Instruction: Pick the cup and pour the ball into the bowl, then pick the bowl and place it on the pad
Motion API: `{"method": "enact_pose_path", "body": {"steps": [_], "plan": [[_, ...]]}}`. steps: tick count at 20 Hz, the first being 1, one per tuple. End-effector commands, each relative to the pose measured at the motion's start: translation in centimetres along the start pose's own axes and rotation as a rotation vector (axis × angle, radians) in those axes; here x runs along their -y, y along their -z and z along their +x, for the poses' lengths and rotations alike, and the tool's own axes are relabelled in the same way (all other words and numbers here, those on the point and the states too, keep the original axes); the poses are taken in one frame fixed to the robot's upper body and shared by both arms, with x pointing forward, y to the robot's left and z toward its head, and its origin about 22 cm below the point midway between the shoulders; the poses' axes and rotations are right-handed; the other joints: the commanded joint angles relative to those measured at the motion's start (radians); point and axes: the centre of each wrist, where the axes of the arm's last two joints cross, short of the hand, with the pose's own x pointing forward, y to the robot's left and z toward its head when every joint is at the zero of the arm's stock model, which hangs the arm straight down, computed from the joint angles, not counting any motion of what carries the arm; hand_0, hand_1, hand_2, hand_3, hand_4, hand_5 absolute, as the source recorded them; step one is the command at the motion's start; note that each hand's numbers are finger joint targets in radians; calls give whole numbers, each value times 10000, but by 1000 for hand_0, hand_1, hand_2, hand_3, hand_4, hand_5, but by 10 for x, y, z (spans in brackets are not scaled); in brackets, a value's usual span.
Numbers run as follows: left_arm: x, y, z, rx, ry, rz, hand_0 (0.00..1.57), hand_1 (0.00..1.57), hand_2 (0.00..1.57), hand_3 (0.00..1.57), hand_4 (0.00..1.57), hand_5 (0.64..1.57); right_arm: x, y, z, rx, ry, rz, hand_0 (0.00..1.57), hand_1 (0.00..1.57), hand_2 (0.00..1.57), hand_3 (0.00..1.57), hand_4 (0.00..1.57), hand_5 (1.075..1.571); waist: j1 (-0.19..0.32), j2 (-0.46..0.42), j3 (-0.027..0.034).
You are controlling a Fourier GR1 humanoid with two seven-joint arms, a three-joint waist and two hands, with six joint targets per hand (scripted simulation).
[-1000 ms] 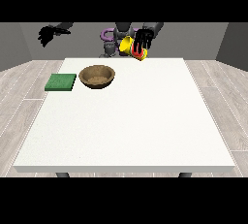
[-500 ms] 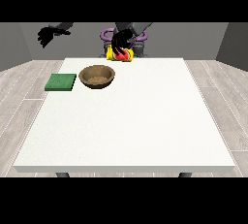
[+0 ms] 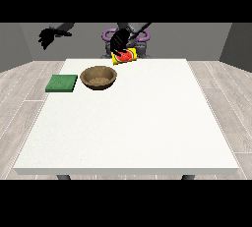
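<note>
**Two hands raised, cup tipped near the bowl**

One black hand, seen at the view's right, is curled around a yellow cup with a red part. This cup lies tilted almost on its side, in the air over the far edge of the large white table, just to the right of and behind the round brown wooden bowl. I cannot tell where the ball is. The bowl stands on the table at the far left part, and the flat green square pad lies just left of it, not touching. The other black hand, at the view's left, hangs above the floor, left of the table, holding nothing; I cannot tell how its fingers lie.
</note>
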Motion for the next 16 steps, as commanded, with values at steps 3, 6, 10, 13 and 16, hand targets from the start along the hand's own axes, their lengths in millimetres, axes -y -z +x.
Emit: {"method": "enact_pose_path", "body": {"steps": [3,6,10,13,16], "plan": [[10,-12,13,474,272,-82,1447,1447,1571,1571,1532,1135,-8,16,14,-831,299,-88,0,0,0,0,0,1568,87,-355,-14],[-3,1,-31,-2804,-5215,257,1499,1499,1571,1571,1571,1092,-12,-3,-12,-943,413,-667,0,0,0,0,225,1565,755,-230,-94],[15,-10,-52,-5185,-9498,535,1236,1236,1543,1425,1513,1196,-2,-9,-7,-816,285,-1066,0,0,0,0,225,1565,1150,-102,-123],[19,-20,-50,-6896,-13145,910,897,897,851,476,1264,1437,-6,-6,-7,-696,407,-1009,0,0,0,0,251,1567,1364,341,-208],[45,-48,-38,-8073,-15681,1043,0,0,0,0,419,1561,-20,7,-4,-158,570,-729,0,0,0,0,354,1567,967,1309,-272]]}}
